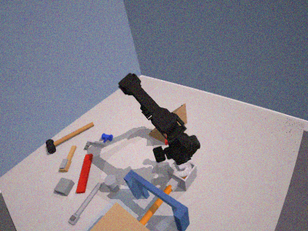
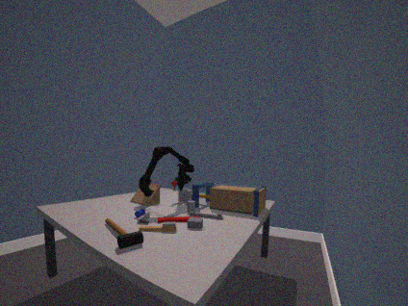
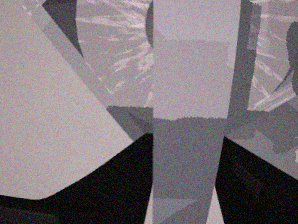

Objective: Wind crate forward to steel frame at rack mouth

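Gripping grey winch handle [image 3: 193, 83], claw [image 3: 189, 183] clamped, poised over winch [image 1: 186, 175].

Grey winch handle [image 3: 193, 90] clamped between the gripper [image 1: 180, 164] fingers, running straight out ahead of them. Directly beneath, a pale grey winch [image 1: 187, 178] box with a whitish top. Just beyond that, an orange strap [image 1: 157, 204] leading to a tan crate [image 1: 115, 220] past a blue steel frame [image 1: 164, 198].

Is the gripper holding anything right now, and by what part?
Yes. The gripper is shut on the grey winch handle, gripping its flat bar near one end, above the winch.
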`<action>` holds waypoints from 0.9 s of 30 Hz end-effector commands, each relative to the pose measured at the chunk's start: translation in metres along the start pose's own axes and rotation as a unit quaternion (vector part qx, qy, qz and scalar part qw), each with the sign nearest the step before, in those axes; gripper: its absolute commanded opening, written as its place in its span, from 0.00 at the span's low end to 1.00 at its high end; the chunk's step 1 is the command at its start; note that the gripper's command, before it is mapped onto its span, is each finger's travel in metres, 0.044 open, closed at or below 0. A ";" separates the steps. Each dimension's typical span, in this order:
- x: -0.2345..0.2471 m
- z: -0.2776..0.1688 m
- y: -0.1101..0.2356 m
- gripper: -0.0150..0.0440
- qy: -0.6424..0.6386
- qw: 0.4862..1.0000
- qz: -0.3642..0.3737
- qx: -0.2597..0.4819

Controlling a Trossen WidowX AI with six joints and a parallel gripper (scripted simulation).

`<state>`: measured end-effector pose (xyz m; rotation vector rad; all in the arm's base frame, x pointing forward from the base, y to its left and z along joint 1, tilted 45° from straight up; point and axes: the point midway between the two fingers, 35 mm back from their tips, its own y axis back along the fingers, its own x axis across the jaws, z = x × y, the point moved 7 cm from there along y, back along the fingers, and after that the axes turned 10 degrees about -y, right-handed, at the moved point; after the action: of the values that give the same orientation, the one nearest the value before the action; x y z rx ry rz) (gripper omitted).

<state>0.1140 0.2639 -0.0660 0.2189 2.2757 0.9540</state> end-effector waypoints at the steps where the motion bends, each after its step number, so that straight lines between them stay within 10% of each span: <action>1: -0.001 0.001 -0.004 0.25 0.012 1.000 0.000 0.003; 27: -0.001 0.001 -0.004 0.25 0.013 1.000 0.000 0.003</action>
<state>0.1154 0.2634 -0.0657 0.1938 2.3105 0.9643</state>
